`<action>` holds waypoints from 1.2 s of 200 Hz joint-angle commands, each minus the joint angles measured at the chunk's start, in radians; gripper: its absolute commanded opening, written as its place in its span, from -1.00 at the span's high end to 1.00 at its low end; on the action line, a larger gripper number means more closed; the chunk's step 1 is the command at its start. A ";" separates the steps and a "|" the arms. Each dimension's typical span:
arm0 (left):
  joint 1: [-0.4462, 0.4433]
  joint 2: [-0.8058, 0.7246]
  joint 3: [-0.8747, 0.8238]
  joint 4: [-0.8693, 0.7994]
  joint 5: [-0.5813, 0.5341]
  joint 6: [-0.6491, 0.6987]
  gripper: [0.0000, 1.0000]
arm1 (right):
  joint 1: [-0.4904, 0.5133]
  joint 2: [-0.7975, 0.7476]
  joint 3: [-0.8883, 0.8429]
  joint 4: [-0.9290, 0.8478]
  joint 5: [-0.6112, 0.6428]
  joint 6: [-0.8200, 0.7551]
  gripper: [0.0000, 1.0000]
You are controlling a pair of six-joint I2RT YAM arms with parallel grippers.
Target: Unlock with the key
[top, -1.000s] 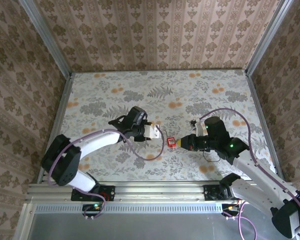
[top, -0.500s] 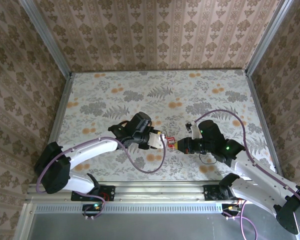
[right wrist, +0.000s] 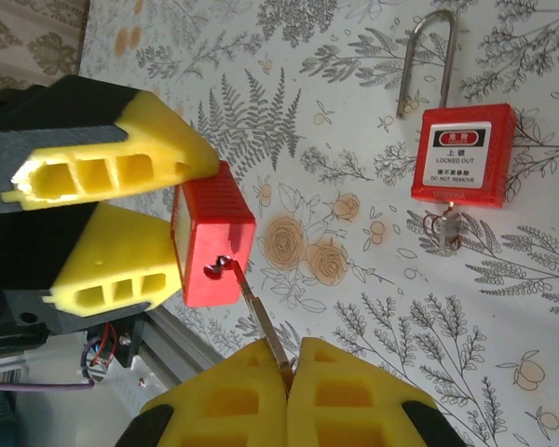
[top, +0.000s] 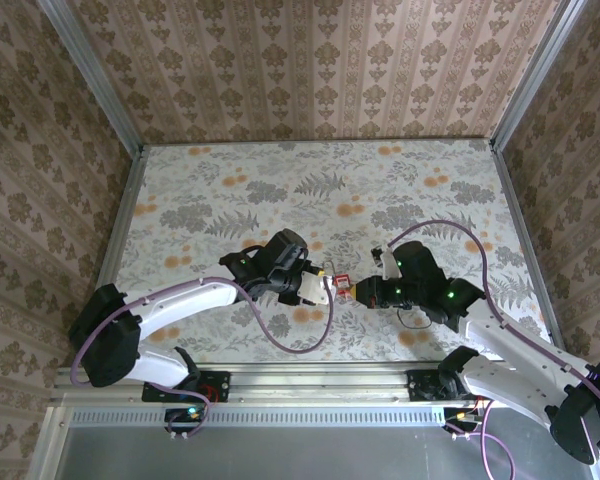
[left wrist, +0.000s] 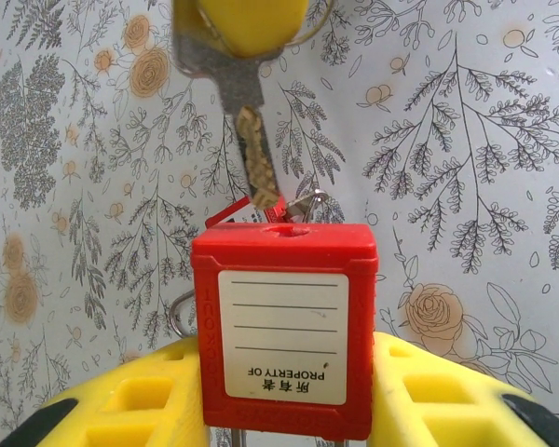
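Note:
A red padlock (left wrist: pixel 284 326) with a white label sits between the yellow fingers of my left gripper (left wrist: pixel 284 382), which is shut on its sides. The silver key (right wrist: pixel 261 326) sticks out of my right gripper (right wrist: pixel 289 372), which is shut on its head. The key's tip touches the keyhole in the padlock's (right wrist: pixel 214 233) end face; I cannot tell how deep it goes. Seen from above, the left gripper (top: pixel 318 288) and right gripper (top: pixel 365 292) face each other near the table's front middle.
A second red padlock (right wrist: pixel 461 154) lies flat on the flowered table (top: pixel 310 190), its shackle open and a small key (right wrist: pixel 447 228) under its body. Patterned walls ring the table. The metal front rail (top: pixel 300 378) runs just behind both arms.
The left gripper has carried the padlock right and toward the front edge. The right gripper has barely moved; the key's tip is now at the keyhole.

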 commanded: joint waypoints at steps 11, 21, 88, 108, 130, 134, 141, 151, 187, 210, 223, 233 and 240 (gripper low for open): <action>-0.006 -0.013 0.021 -0.013 0.011 -0.025 1.00 | 0.004 0.008 -0.021 0.041 0.012 0.019 1.00; -0.007 -0.011 0.023 -0.012 0.009 -0.027 1.00 | 0.004 0.010 -0.021 0.049 0.010 0.023 1.00; -0.007 0.009 0.028 0.000 -0.007 -0.038 1.00 | 0.017 0.024 -0.034 0.106 -0.016 0.052 1.00; -0.006 0.011 0.028 0.003 -0.008 -0.040 1.00 | 0.024 0.031 -0.034 0.112 -0.015 0.054 1.00; -0.008 0.016 0.028 0.004 -0.012 -0.042 1.00 | 0.031 0.036 -0.036 0.129 -0.017 0.063 1.00; -0.007 0.018 0.028 0.003 -0.012 -0.044 1.00 | 0.033 0.036 -0.035 0.129 -0.017 0.063 1.00; -0.007 0.018 0.029 0.004 -0.014 -0.045 1.00 | 0.036 0.039 -0.031 0.131 -0.016 0.063 1.00; -0.007 0.020 0.032 0.003 -0.014 -0.048 1.00 | 0.042 0.042 -0.030 0.133 -0.017 0.062 1.00; -0.007 0.020 0.034 0.004 -0.012 -0.057 1.00 | 0.052 0.061 -0.036 0.145 -0.018 0.063 1.00; -0.006 0.022 0.037 0.006 -0.012 -0.064 1.00 | 0.062 0.068 -0.037 0.161 -0.018 0.073 1.00; -0.004 0.026 0.042 0.004 -0.012 -0.067 1.00 | 0.069 0.072 -0.035 0.165 -0.018 0.078 1.00; -0.001 0.029 0.046 0.003 -0.012 -0.074 1.00 | 0.074 0.073 -0.032 0.167 -0.017 0.078 1.00; -0.001 0.031 0.047 0.003 -0.012 -0.075 1.00 | 0.077 0.073 -0.031 0.169 -0.015 0.081 1.00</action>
